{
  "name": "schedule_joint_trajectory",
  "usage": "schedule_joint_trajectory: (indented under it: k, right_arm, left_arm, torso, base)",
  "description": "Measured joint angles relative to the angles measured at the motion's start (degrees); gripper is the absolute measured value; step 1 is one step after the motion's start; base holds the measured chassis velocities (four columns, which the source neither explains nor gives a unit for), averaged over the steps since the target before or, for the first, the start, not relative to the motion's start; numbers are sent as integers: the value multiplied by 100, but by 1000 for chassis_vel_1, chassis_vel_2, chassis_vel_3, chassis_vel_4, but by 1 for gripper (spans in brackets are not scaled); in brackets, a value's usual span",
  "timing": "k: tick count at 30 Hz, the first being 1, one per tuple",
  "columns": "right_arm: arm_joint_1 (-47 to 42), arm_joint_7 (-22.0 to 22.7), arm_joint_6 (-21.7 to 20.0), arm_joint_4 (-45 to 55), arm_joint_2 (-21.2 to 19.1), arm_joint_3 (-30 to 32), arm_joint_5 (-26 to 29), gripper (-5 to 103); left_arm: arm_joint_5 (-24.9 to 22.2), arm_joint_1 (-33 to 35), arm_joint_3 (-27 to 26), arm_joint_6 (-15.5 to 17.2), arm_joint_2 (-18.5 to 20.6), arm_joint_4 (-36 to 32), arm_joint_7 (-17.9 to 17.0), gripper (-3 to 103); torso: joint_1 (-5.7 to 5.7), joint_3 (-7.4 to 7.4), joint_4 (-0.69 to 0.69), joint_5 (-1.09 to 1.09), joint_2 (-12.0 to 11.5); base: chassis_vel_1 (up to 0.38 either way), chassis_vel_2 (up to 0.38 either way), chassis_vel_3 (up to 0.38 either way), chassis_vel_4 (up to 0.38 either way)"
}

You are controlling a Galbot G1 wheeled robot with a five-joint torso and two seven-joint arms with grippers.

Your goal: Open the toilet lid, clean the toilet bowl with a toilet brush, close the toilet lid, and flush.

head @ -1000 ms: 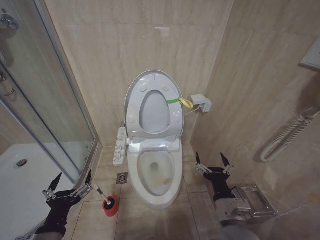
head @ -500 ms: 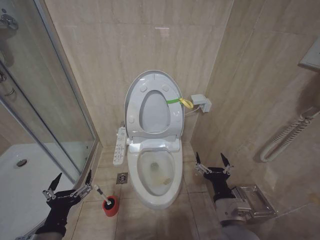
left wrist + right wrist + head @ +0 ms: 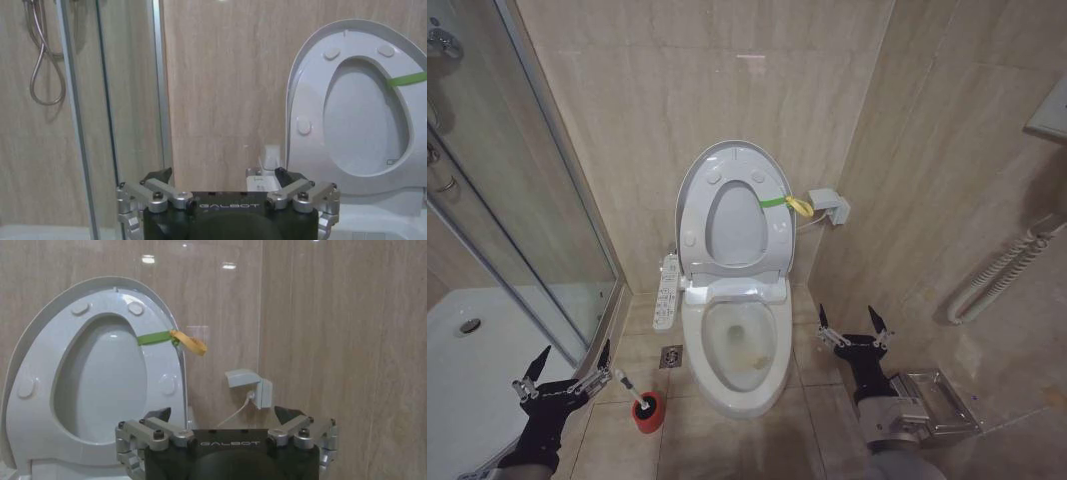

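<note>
Beige tiled floor (image 3: 727,440) carrying toilet bowl (image 3: 737,352), red cup holder (image 3: 649,411) with toilet brush (image 3: 630,387) leaning in it, floor drain (image 3: 671,356) sitting between.

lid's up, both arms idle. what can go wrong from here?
1. The toilet brush has a thin handle leaning in a small red holder; the open left gripper beside it could tip the holder when grasping.
2. The toilet lid stands upright against the wall; a swinging handle might knock it down onto the toilet bowl.
3. The right gripper, open, hangs beside the bowl and may get in the way of the brushing.
</note>
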Motion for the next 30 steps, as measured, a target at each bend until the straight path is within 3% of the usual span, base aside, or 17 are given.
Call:
schedule_joint_trajectory:
  k: [30]
  right_arm:
    - [0,0,0,0,0,0,0,100]
  left_arm:
    - [0,0,0,0,0,0,0,100]
  torso:
    - [0,0,0,0,0]
  base:
    - [0,0,0,0]
